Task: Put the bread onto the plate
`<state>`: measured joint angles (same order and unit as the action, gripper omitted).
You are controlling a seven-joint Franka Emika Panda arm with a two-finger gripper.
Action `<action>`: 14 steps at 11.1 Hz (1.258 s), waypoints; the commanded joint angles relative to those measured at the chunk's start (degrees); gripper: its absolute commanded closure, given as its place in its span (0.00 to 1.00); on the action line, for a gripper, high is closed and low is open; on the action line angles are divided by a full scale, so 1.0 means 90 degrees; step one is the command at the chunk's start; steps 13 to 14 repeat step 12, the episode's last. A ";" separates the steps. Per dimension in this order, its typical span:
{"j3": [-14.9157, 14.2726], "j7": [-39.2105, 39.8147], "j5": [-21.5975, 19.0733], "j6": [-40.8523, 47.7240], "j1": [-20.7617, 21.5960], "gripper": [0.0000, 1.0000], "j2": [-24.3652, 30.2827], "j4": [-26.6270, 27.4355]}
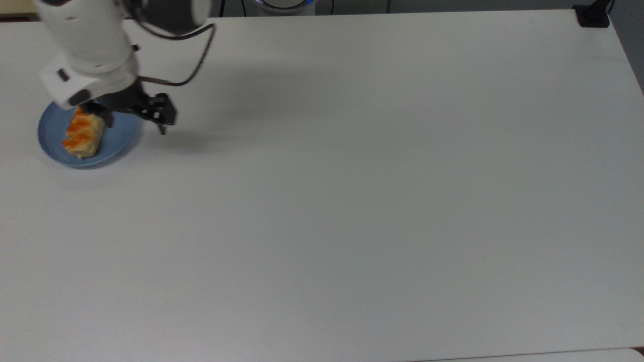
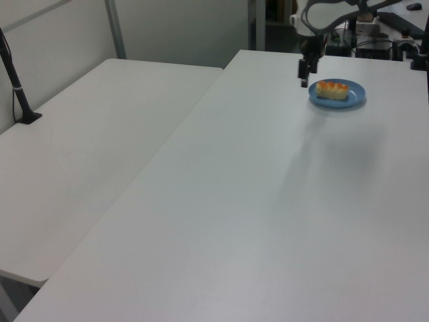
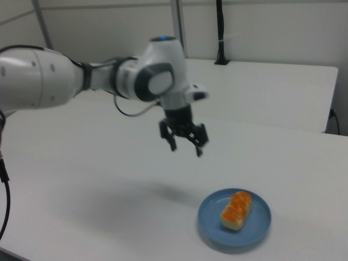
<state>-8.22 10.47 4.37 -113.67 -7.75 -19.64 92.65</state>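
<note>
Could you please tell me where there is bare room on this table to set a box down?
Nearly the whole white table is bare, from the round light-blue plate across to the top view's right edge. It is crowded at the top view's left, where the pale-yellow bread lies on the plate and the open gripper hangs beside it.

Bread [image 3: 237, 210] is looking soft & matt w/ glossy orange glaze patches on top. Plate [image 3: 260, 229] is showing smooth, slightly shiny blue finish, prob. ceramic or plastic. Table [image 1: 352, 201] is reading as smooth matt white laminate. Arm shell [image 3: 38, 76] is gleaming: glossy white plastic; gripper [image 3: 185, 145] is looking matt black.
</note>
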 commanded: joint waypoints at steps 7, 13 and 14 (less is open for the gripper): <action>-0.0092 -0.1397 0.0042 0.2063 0.1779 0.00 0.1948 0.0174; -0.0122 -0.1417 0.0003 0.2074 0.1721 0.00 0.2055 0.0164; -0.0122 -0.1417 0.0003 0.2074 0.1721 0.00 0.2055 0.0164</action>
